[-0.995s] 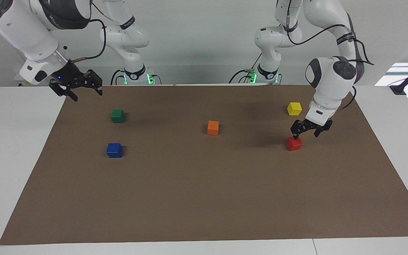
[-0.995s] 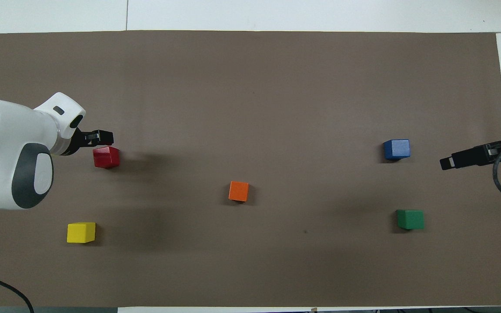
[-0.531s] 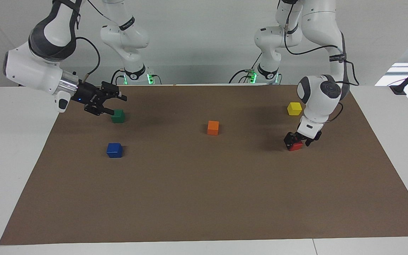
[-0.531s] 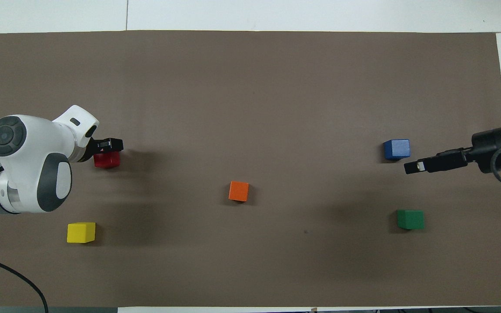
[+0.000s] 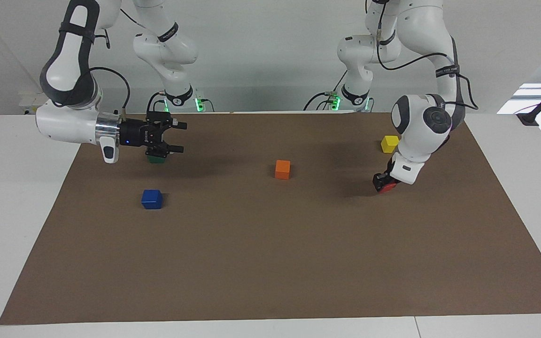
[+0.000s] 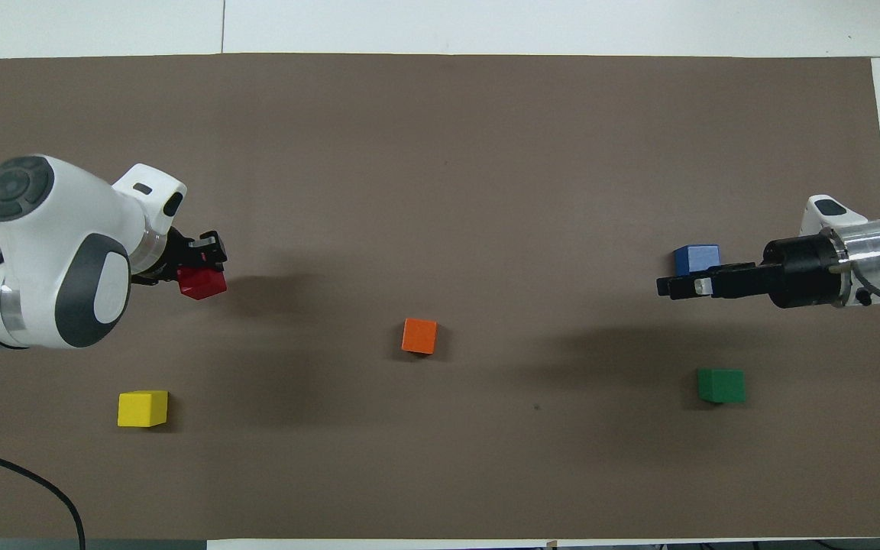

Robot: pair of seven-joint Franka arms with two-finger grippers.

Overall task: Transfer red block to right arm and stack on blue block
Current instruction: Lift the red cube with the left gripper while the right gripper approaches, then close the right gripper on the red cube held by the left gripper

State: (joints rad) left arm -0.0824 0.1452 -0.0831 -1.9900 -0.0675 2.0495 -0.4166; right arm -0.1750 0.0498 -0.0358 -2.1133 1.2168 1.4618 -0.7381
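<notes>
The red block (image 5: 385, 188) sits clamped between the closed fingers of the left gripper (image 5: 382, 182), at or just above the bench (image 5: 270, 263), toward the left arm's end from the orange block (image 5: 282, 169). The right gripper (image 5: 169, 137) hovers near the blue block with its fingers spread and empty, pointing toward the orange block. The handover turns on this gap: the red block lies well apart from the right gripper, the orange block between them. The blue block (image 5: 151, 199) waits uncovered.

no text, label, brand, number or sign can be read on anything in either view.
</notes>
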